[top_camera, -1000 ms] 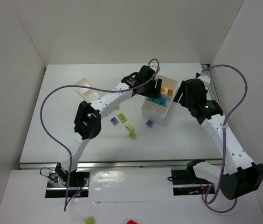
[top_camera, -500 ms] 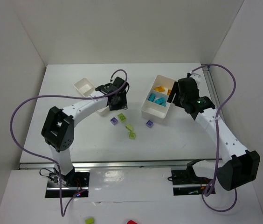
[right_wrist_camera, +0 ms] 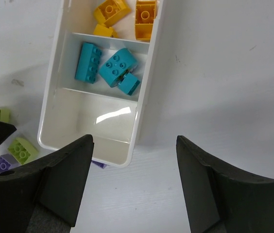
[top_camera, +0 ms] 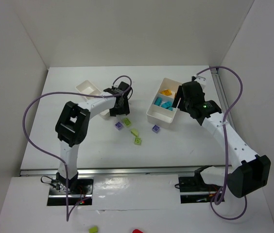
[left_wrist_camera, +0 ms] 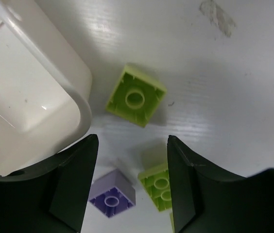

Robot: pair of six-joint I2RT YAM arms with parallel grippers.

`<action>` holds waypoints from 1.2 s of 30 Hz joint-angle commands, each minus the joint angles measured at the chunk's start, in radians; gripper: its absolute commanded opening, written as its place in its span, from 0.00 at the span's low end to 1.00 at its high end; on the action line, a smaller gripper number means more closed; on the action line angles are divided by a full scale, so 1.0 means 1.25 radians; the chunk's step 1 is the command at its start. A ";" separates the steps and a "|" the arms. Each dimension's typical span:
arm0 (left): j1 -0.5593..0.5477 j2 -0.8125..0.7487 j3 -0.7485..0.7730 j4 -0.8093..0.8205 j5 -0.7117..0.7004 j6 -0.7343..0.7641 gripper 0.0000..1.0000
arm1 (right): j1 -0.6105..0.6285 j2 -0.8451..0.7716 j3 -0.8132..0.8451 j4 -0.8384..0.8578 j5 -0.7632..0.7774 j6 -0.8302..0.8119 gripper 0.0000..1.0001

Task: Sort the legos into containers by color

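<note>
Your left gripper hangs spread and empty by a lime brick beside the smaller tray. Only its wrist view shows that brick hollow-side up. Your right gripper, also spread and empty, overlooks the larger tray, with orange bricks and cyan bricks in separate sections.

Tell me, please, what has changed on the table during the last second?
The left hand left the three-part tray and swung to its left; it now hangs open over a green brick beside the small tray. The right hand shifted slightly toward the three-part tray, open and empty. No brick was visibly taken or let go. The small tray shifted slightly left; the three-part tray and the loose bricks stayed in place.
</note>
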 commanded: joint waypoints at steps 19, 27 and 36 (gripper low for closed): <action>0.029 0.092 0.137 0.050 0.009 0.156 0.60 | 0.006 -0.028 0.009 0.022 0.030 0.011 0.76; 0.021 0.127 0.185 0.049 0.009 0.182 0.63 | 0.013 -0.028 0.009 0.022 0.029 0.011 0.76; 0.021 0.062 0.194 0.034 0.053 0.204 0.29 | 0.013 -0.036 0.009 0.013 0.038 0.018 0.76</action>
